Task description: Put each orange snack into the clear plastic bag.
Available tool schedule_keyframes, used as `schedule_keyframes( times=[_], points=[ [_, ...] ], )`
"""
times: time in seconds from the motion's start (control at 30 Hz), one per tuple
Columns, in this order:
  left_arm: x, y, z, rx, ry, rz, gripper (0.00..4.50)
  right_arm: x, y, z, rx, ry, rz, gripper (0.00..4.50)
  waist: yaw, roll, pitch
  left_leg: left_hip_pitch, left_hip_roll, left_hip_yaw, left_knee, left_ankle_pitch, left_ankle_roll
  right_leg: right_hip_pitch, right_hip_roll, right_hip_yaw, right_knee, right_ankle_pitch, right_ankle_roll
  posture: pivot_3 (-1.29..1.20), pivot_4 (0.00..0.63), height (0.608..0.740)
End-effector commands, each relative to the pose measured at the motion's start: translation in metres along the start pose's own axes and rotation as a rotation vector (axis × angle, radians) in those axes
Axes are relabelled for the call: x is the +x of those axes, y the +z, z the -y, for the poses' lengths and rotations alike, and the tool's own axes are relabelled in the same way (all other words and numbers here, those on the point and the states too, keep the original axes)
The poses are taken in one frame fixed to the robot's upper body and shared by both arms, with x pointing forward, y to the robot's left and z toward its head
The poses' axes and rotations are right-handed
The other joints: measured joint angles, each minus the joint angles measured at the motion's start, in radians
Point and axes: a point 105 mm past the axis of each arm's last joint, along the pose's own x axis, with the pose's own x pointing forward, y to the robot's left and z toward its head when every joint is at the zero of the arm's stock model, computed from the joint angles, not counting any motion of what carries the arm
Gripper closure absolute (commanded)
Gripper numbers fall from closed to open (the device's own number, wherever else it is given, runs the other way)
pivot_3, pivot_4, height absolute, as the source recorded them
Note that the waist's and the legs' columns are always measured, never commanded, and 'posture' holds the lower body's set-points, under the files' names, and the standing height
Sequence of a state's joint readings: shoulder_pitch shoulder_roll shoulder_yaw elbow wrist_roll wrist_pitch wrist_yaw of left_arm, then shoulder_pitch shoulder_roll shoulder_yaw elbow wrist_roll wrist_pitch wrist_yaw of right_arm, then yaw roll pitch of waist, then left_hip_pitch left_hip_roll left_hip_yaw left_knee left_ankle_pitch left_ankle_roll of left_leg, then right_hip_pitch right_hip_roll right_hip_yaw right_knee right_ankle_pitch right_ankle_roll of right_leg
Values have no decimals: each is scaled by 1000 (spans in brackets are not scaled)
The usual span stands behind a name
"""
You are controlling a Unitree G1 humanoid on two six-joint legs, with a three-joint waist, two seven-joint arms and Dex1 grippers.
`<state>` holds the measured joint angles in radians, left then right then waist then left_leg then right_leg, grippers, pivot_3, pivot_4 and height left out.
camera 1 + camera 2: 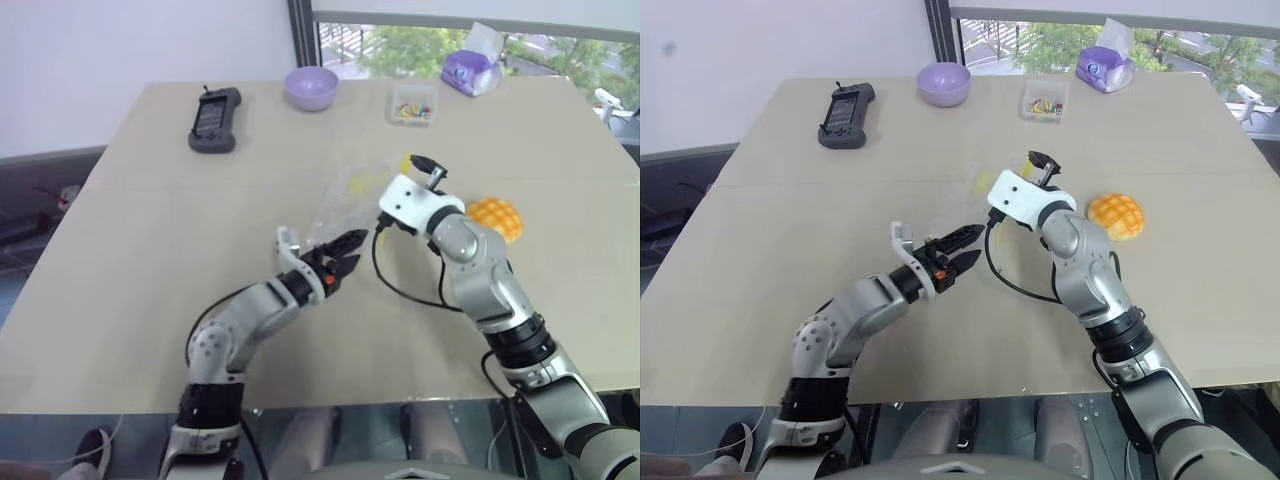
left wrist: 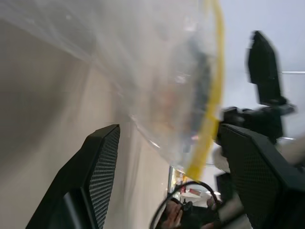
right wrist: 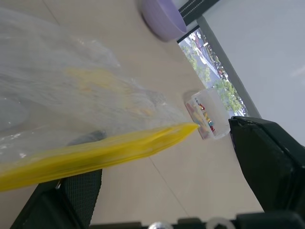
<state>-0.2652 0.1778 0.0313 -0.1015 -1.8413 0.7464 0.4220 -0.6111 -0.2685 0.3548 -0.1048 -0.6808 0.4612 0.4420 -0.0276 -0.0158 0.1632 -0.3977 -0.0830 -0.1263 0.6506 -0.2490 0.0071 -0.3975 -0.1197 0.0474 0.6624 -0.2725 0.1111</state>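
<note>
clear plastic bag (image 3: pixel 71 100) thin crinkly transparent film w/ glossy yellow seal strip, orange snack (image 1: pixel 498 216) matt, grid-scored crust, table (image 1: pixel 150 250) smooth matt beige top, left gripper (image 2: pixel 169 183) fingers (image 2: pixel 102 167) black w/ fine mesh-textured pads, purple bowl (image 1: pixel 311 87) smooth plastic-looking, satin

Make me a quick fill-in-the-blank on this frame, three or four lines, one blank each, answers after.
1. The round orange-yellow bun with the grid top lies on the table on the robot's ____ side.
2. The crinkly clear plastic bag has a seal strip coloured ____.
3. The left gripper's black fingers stand ____.
4. The small bowl at the table's far edge is coloured ____.

Answers: right; yellow; open; purple
</note>
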Motion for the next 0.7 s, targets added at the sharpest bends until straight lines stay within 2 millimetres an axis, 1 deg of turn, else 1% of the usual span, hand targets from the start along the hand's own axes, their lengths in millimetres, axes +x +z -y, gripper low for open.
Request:
schedule_keyframes(
  times=[0.03,0.13,0.17,0.2,0.3,0.33,0.37,0.4,0.47,0.57,0.63,0.7],
  points=[
    [4,0,-2,9,10,5,969,-1,12,14,-3,-49,43,0,0,0,0,0,0,0,0,0,0,0,0,0,0,0,0,0,150,740],
    [3,9,-7,9,39,48,969,-1,12,15,-1,-54,42,0,0,0,0,0,0,0,0,0,0,0,0,0,0,0,0,0,150,740],
    [3,12,-8,3,42,59,1476,-1,11,15,-1,-55,41,0,-1,0,0,0,0,0,0,0,0,0,0,0,0,0,0,0,150,740],
    [2,14,-8,-3,35,64,1726,-1,11,15,0,-55,41,0,-1,0,0,0,0,0,0,0,0,0,0,0,0,0,0,0,150,740],
    [0,14,0,-29,-15,58,3093,-1,10,15,2,-57,39,0,-3,0,0,0,0,0,0,0,0,0,0,0,0,0,0,0,150,740],
    [-1,14,2,-33,-24,56,3465,-1,10,15,2,-57,39,0,-3,0,0,0,0,0,0,0,0,0,0,0,0,0,0,0,150,740],
    [-1,14,3,-32,-26,53,4063,-1,10,15,3,-58,38,0,-3,0,0,0,0,0,0,0,0,0,0,0,0,0,0,0,150,740],
    [-1,14,3,-31,-25,52,4415,-1,9,16,3,-58,39,0,-2,0,0,0,0,0,0,0,0,0,0,0,0,0,0,0,150,740],
    [-1,15,3,-32,-24,51,4415,-2,9,15,1,-55,44,0,-2,0,0,0,0,0,0,0,0,0,0,0,0,0,0,0,150,740],
    [-3,14,7,-31,-38,16,4415,-4,9,9,-24,-17,84,0,-2,0,0,0,0,0,0,0,0,0,0,0,0,0,0,0,150,740],
    [-7,11,11,-17,-64,-32,4415,-6,9,4,-65,12,133,0,-1,0,0,0,0,0,0,0,0,0,0,0,0,0,0,0,150,740],
    [-11,13,13,-2,-77,-74,4415,-7,5,0,-147,38,190,0,-1,0,0,0,0,0,0,0,0,0,0,0,0,0,0,0,150,740]
  ],
)
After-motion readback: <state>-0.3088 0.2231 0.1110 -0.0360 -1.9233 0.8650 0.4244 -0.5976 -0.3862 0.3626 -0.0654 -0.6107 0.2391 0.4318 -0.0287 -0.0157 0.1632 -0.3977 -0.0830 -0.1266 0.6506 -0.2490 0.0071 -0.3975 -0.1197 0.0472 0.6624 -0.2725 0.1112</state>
